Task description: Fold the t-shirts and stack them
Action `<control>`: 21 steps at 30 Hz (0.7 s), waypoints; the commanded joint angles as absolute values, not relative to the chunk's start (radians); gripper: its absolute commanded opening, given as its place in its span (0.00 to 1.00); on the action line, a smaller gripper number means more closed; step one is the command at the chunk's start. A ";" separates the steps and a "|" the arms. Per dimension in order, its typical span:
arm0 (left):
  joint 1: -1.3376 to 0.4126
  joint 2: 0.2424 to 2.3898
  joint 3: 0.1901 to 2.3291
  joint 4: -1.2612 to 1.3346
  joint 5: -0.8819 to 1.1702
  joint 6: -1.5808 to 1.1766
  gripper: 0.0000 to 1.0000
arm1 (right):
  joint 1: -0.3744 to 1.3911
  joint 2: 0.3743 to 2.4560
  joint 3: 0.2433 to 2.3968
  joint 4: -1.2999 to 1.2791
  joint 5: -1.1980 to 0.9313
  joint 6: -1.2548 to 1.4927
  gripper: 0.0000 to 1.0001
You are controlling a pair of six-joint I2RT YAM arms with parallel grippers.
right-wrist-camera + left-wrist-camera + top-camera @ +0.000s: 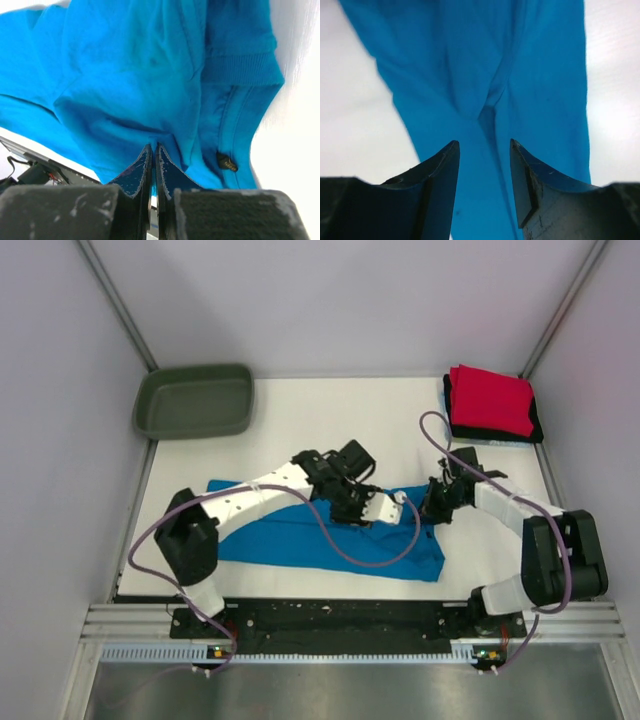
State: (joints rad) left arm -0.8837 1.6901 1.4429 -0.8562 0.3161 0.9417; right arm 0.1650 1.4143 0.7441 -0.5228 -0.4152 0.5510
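A bright turquoise-blue t-shirt (300,535) lies spread along the near half of the white table, partly folded lengthwise. My left gripper (378,508) is open above its middle; in the left wrist view the blue cloth (485,75) lies under and between the spread fingers (442,170), not gripped. My right gripper (437,508) is shut on the shirt's right edge; in the right wrist view the fingers (165,170) pinch a fold of blue cloth (125,85) near the ribbed collar. A folded red shirt (490,398) lies on a folded black one (537,429) at the back right.
A dark olive-green plastic tub (194,400) stands at the back left corner. The white table (340,420) is walled by grey panels on both sides. A black rail (340,620) runs along the near edge by the arm bases.
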 commanded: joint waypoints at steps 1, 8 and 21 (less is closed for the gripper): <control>-0.960 1.772 1.416 -0.706 0.394 0.881 0.49 | 0.155 1.456 0.772 -0.436 -0.394 0.545 0.00; -1.020 1.876 1.424 -0.632 0.423 0.883 0.49 | 0.140 1.540 0.770 -0.380 -0.410 0.551 0.00; -1.034 1.976 1.405 -0.578 0.327 0.936 0.49 | 0.138 1.537 0.758 -0.371 -0.408 0.545 0.00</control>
